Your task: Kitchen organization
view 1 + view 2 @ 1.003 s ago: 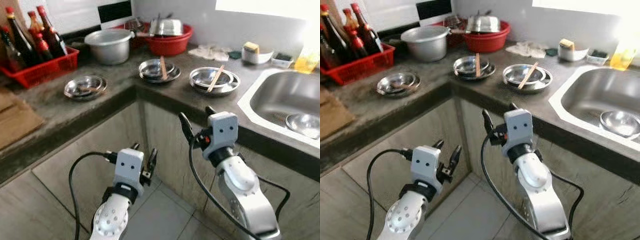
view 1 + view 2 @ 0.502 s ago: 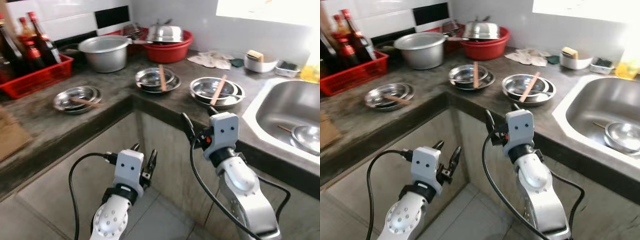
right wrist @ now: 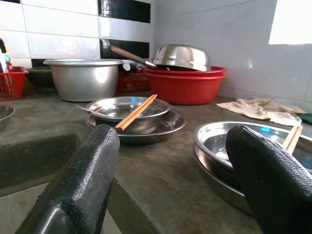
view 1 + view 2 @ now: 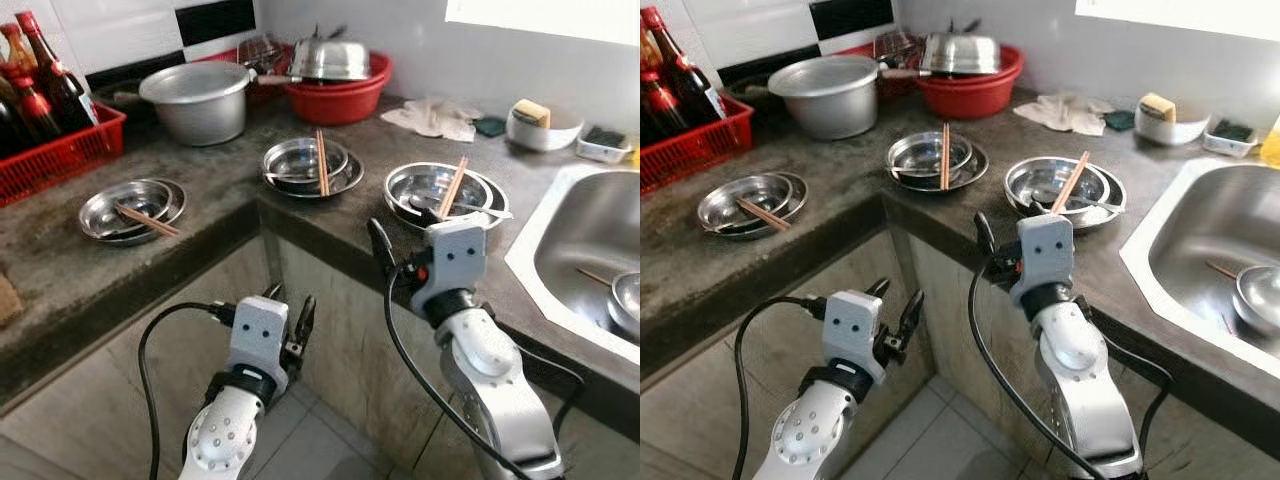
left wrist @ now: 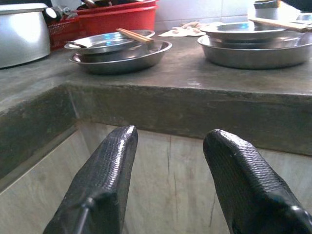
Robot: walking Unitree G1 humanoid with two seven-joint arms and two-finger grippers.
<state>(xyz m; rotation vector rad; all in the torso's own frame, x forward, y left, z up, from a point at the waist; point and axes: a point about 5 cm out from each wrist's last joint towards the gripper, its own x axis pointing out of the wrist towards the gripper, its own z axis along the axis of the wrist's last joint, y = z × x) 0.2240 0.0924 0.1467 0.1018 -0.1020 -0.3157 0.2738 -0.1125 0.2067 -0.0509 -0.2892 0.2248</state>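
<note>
Nothing looked tidied yet — three stacks of steel dishes (image 4: 131,207) sat on the counter (image 4: 60,262), each with chopsticks (image 4: 321,161) across it, and another bowl (image 4: 1258,296) lay in the sink far right. The right gripper (image 4: 400,235) was at the counter edge, fingers spread; the left gripper (image 4: 289,312) hung lower — also spread, empty.

The bottles (image 4: 40,75) in the red crate (image 4: 60,150) run off the left edge, and the bowl (image 4: 628,300) in the sink (image 4: 560,250) is cut by the right edge. The right arm (image 4: 490,380) covers the near rim of the right-hand dish (image 4: 440,190) and hides one of its own jaws. What lies inside the red basin (image 4: 340,100) under the upturned steel bowl (image 4: 328,60) is hidden, and the small things in the tray (image 4: 608,145) by the wall are too small to tell.
</note>
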